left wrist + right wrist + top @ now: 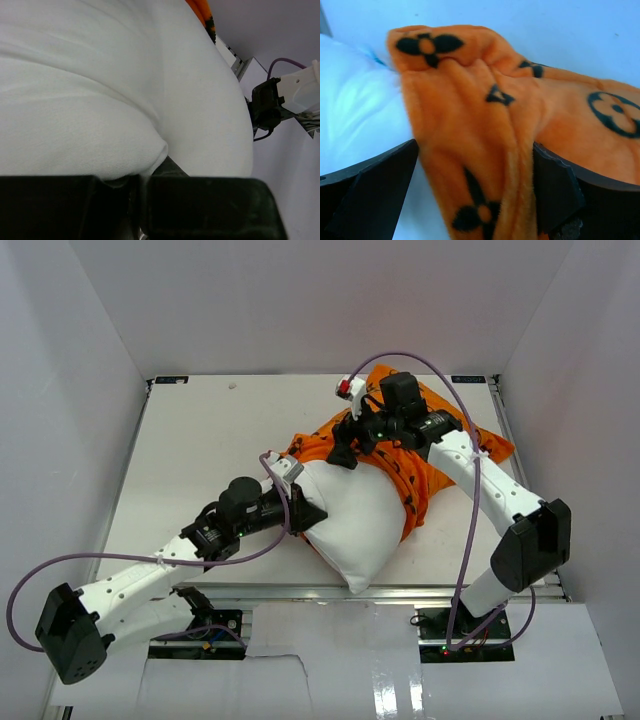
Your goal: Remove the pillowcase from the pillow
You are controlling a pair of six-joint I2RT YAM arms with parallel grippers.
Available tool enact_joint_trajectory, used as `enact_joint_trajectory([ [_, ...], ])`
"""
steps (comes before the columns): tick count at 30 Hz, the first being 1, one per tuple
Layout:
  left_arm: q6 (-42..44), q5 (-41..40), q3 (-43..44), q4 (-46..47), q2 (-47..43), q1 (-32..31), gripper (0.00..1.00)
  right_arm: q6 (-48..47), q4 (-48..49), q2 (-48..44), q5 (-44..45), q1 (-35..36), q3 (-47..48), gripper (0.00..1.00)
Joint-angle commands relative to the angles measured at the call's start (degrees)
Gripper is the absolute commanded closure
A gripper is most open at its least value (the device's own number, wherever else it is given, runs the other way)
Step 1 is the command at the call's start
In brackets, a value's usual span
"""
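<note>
The white pillow lies mid-table, its near end bare and its far end still inside the bunched orange pillowcase. My left gripper is at the pillow's left corner. In the left wrist view it is shut on a pinch of the white pillow, with a sliver of pillowcase at the top. My right gripper is at the pillowcase's left edge. In the right wrist view it is open around a thick fold of the pillowcase, with the pillow to its left.
The pale table is boxed in by white walls on the left, back and right. The right arm's cable loops over the pillowcase. Part of the right arm shows in the left wrist view.
</note>
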Motion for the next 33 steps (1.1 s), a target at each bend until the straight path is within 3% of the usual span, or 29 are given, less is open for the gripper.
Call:
enact_joint_trajectory([
  [1,2.74,3.92,0.38,5.66,-0.16,-1.05,1.0,-7.27,-2.94,-1.89,-10.72,2.5,0.64,0.05],
  [5,2.91,2.96,-0.23,6.28,0.19,-1.49,1.0,-8.76,-4.95,3.36,-9.96,5.4,3.08,0.05],
  [10,3.44,2.78,-0.23,6.28,-1.21,-1.66,1.0,-7.89,-7.15,8.83,0.74,7.16,4.5,0.14],
  [14,3.18,2.34,-0.06,5.93,-2.44,-1.75,1.0,-5.44,-6.28,13.83,5.77,6.99,7.04,0.5],
  [17,2.92,2.34,-0.15,5.84,-2.71,-1.93,1.0,-2.62,-6.27,18.48,5.17,6.46,11.87,0.63],
  [20,2.74,1.64,-0.59,5.75,-3.06,-2.45,1.0,-0.16,-5.93,21.75,2.44,5.24,15.57,0.69],
  [22,2.74,1.11,-0.94,5.58,-3.41,-2.63,1.0,1.85,-5.84,23.07,-1.15,3.48,17.07,0.69],
  [25,2.74,0.93,-1.29,5.4,-4.03,-3.07,1.0,3.01,-4.09,23.08,-12.82,0.32,15.32,0.31],
  [26,2.39,0.76,-1.38,5.32,-4.11,-3.07,1.0,3.97,-2.95,22.9,-15.29,-0.21,14.53,0.29],
  [30,2.3,-0.38,-1.82,5.32,-3.15,-3.33,1.0,4.5,-1.35,22.28,-17.43,-0.92,12.85,0.33],
  [31,2.39,-0.73,-1.9,5.4,-2.89,-3.42,1.0,4.42,-1.44,22.28,-17.25,-0.84,12.94,0.46],
  [33,2.21,-1.18,-1.99,5.4,-2.62,-3.42,1.0,4.15,-1.62,22.02,-15.94,-0.83,12.33,0.58],
])
